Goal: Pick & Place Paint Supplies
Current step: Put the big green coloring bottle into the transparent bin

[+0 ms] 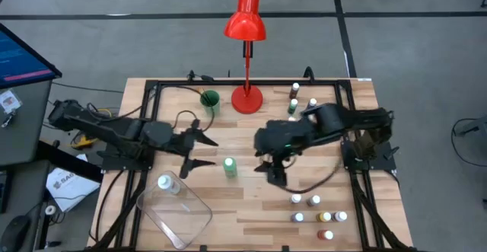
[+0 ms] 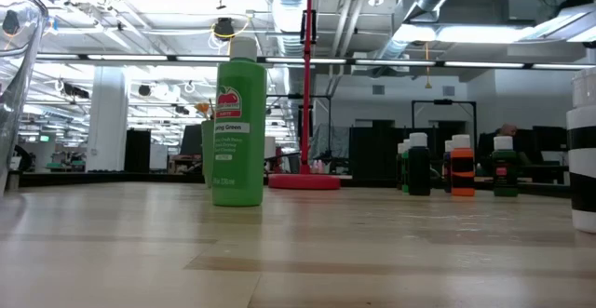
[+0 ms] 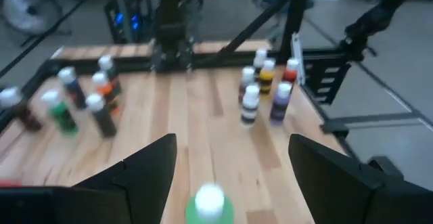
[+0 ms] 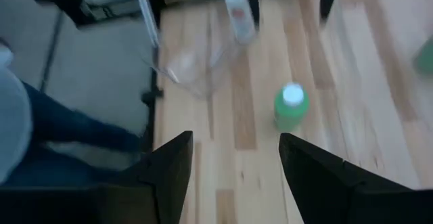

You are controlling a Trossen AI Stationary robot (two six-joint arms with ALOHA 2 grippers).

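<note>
The larger green bottle (image 1: pixel 230 167) with a white cap stands upright on the table's middle; it also shows in the low view (image 2: pixel 238 122). My left gripper (image 1: pixel 204 151) is open just left of it, and the bottle's cap (image 3: pixel 210 200) shows low between its fingers, untouched. My right gripper (image 1: pixel 274 170) is open to the bottle's right, and its wrist view shows the bottle (image 4: pixel 291 105) ahead. Small paint bottles stand at the far right (image 1: pixel 295 100) and the near right (image 1: pixel 316 210). Brush tips show above the green cup.
A clear plastic tray (image 1: pixel 179 214) lies at the near left, with a white bottle (image 1: pixel 167 183) at its far end. A green cup (image 1: pixel 210 100) and a red lamp's base (image 1: pixel 246 98) stand at the far middle. A person's leg (image 4: pixel 40 122) shows beyond the table's near edge.
</note>
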